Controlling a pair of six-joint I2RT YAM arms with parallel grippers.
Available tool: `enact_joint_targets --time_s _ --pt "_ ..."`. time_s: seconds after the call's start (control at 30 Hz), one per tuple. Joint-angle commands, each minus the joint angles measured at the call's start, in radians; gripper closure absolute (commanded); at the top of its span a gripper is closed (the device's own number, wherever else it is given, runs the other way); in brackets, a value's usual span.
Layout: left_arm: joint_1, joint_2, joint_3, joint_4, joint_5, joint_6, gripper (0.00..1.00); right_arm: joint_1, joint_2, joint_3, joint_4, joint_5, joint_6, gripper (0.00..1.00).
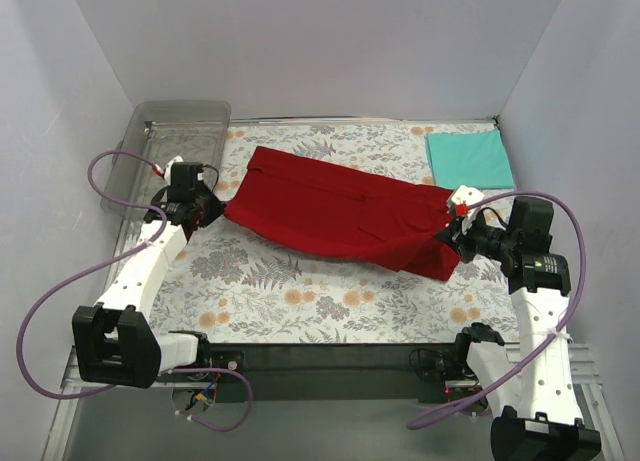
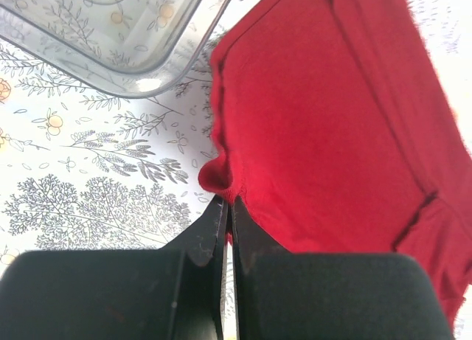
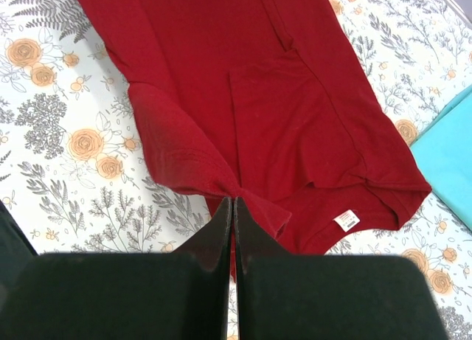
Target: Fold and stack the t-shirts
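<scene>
The deep red t-shirt (image 1: 340, 216) is stretched across the middle of the floral table, folded lengthwise, between my two grippers. My left gripper (image 1: 207, 209) is shut on its left corner; the pinched hem shows in the left wrist view (image 2: 221, 179). My right gripper (image 1: 452, 233) is shut on its right end, near the sleeve (image 3: 177, 155); the small white tag (image 3: 346, 220) lies by the collar. The light teal t-shirt (image 1: 470, 158) lies folded at the back right, and its edge shows in the right wrist view (image 3: 450, 159).
A clear plastic bin (image 1: 175, 146) stands at the back left, just behind the left gripper; its corner shows in the left wrist view (image 2: 118, 37). White walls close in the table on three sides. Purple cables loop beside both arms.
</scene>
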Motion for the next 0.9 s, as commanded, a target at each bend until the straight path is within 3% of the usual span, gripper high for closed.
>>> enact_joint_targets --time_s 0.0,0.33,0.87 --pt "0.006 -0.033 -0.011 -0.032 -0.014 -0.006 1.00 -0.003 -0.005 0.041 -0.002 -0.043 0.015 0.99" --pt "0.006 0.146 -0.011 0.048 -0.016 0.011 1.00 -0.003 0.112 0.026 0.076 0.006 0.038 0.99" --pt "0.006 0.482 0.306 0.062 -0.010 0.054 1.00 -0.003 0.259 0.041 0.271 0.052 0.168 0.99"
